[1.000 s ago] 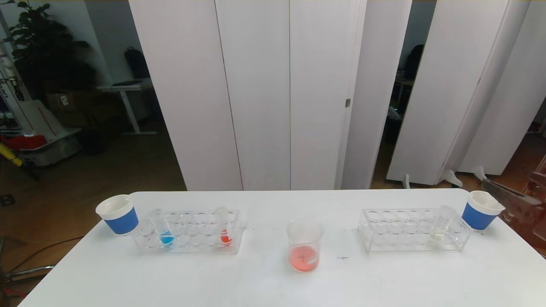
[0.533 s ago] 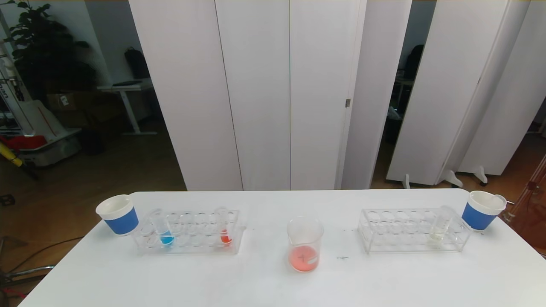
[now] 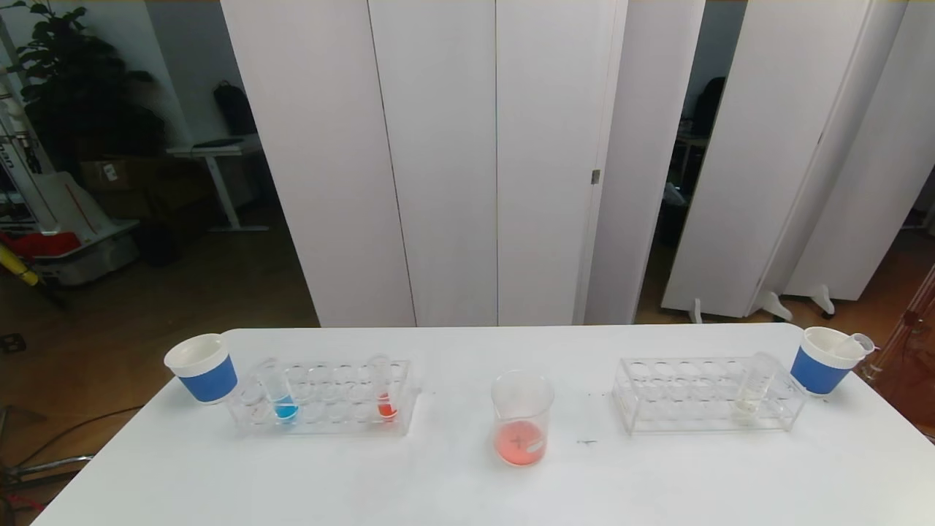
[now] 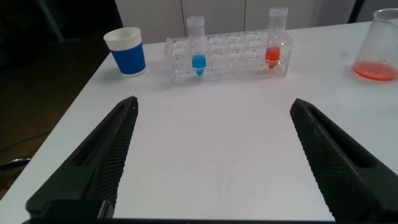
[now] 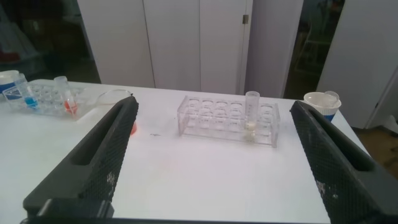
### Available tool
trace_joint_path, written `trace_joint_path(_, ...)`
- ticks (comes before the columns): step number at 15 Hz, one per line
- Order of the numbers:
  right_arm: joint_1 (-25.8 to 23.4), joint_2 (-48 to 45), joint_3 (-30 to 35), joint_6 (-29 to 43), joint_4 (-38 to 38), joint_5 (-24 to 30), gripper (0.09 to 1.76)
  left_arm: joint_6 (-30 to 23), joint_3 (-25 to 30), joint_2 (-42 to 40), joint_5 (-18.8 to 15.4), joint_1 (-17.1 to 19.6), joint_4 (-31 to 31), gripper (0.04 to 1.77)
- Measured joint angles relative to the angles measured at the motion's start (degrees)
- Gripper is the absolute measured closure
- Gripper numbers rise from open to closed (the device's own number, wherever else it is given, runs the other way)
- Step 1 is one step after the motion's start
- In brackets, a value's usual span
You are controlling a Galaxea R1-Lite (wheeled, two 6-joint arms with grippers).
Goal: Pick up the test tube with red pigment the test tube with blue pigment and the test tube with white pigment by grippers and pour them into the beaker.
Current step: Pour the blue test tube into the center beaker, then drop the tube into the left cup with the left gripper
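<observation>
The beaker [image 3: 521,420] stands mid-table with orange-red liquid in its bottom. The left rack [image 3: 325,426] holds the test tube with blue pigment [image 3: 280,394] and a tube with red pigment [image 3: 384,393]. The right rack [image 3: 679,420] holds the test tube with white pigment [image 3: 752,387]. Neither gripper shows in the head view. My left gripper [image 4: 214,106] is open and empty over bare table, short of the blue tube [image 4: 198,43] and the red tube [image 4: 275,40]. My right gripper [image 5: 212,106] is open and empty, short of the white tube [image 5: 251,115].
A blue-and-white paper cup [image 3: 202,367] stands at the table's far left. Another cup [image 3: 824,361] at the far right has an empty clear tube [image 3: 855,343] leaning in it. White folding panels stand behind the table. The table's right edge is close to the right cup.
A blurred arm shape at the right edge beside the right cup has left the head view. An empty tube now leans in that cup.
</observation>
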Motion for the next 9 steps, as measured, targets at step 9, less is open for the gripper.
trace_joint_path(9, 0.2, -6.3, 13.8, -1.2, -1.9, -10.0, 0.10, 0.0, 0.0, 0.0, 0.0, 0.0, 0.0, 0.06)
